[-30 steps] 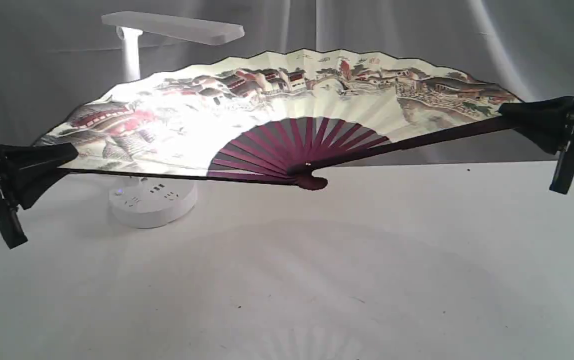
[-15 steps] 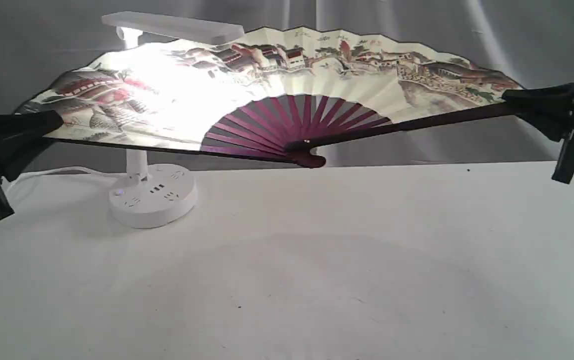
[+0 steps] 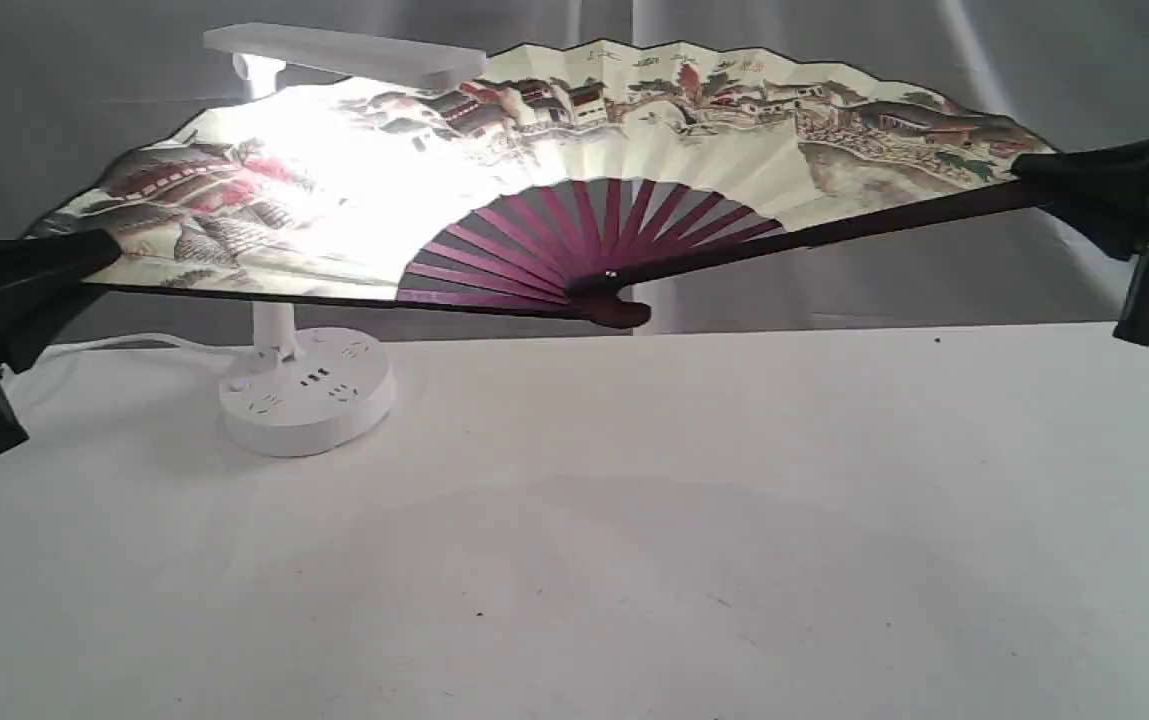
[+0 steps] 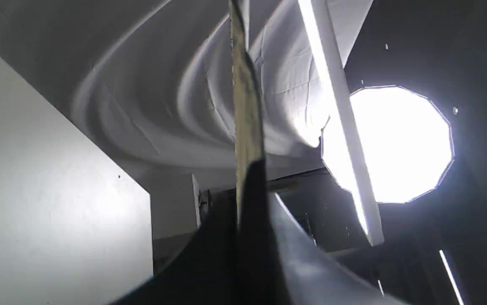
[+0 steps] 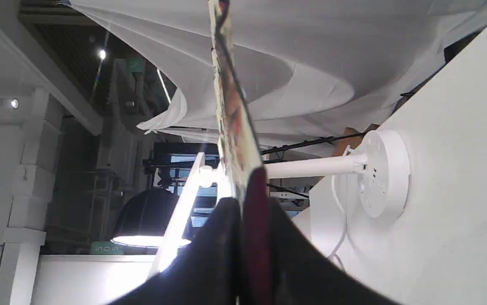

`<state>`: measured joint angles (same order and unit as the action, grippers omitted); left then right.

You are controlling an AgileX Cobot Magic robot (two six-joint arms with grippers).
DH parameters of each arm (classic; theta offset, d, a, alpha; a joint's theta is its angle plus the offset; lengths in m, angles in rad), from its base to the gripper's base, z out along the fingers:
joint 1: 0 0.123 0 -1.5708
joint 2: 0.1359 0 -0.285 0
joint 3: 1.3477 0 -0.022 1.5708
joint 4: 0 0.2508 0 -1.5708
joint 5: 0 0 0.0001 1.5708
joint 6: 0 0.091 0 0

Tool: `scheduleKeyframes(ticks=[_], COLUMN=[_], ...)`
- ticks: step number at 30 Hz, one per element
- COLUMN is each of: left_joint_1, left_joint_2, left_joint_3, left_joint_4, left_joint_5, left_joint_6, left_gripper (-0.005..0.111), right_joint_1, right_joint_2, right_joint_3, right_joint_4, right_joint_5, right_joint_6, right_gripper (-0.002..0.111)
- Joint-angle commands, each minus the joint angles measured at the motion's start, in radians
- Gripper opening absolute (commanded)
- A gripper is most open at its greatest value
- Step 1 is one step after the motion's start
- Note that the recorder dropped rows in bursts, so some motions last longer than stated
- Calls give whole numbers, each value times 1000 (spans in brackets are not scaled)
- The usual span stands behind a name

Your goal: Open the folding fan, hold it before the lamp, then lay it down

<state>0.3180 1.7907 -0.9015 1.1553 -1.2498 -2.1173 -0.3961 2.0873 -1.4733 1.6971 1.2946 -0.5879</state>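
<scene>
fan is hanging fully open above desk, covering stem of lamp | left tool is clenching left guard, right tool is clenching right guard | long axis is running tool to tool, lamp nearer left arm | laying down probably coming next

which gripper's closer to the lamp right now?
Left. The left gripper grips the folding fan by the guard end on the lamp's side, just outboard of the lamp. The right gripper grips the opposite guard, at the far end of the spread fan.
</scene>
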Motion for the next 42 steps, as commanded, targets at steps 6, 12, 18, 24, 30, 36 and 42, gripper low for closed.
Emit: scheduleKeyframes(ticks=[6,12,18,24,30,36,42], left_joint_1=[20,20,20,20,20,20,20], left_joint_2=[-12,-12,-12,-12,-12,-10,-10], left_joint_3=[2,2,3,44,140,245,350], left_joint_4=[-27,-23,9,60,69,59,46], left_joint_5=[29,29,29,29,33,29,29], left_joint_6=[-21,-23,-23,-21,55,171,270], left_gripper=[0,0,0,0,0,0,0], right_joint_1=[-20,-20,-20,-11,-9,-12,-15], right_joint_2=[-9,-9,-9,-9,-9,-9,-6], right_joint_3=[-7,-7,-7,98,250,315,412], right_joint_4=[47,47,47,47,47,47,47], right_joint_5=[-74,-74,-74,-74,-74,-74,-74], right_joint_6=[-69,-80,-102,-197,-375,-461,-561], right_gripper=[0,0,0,0,0,0,0])
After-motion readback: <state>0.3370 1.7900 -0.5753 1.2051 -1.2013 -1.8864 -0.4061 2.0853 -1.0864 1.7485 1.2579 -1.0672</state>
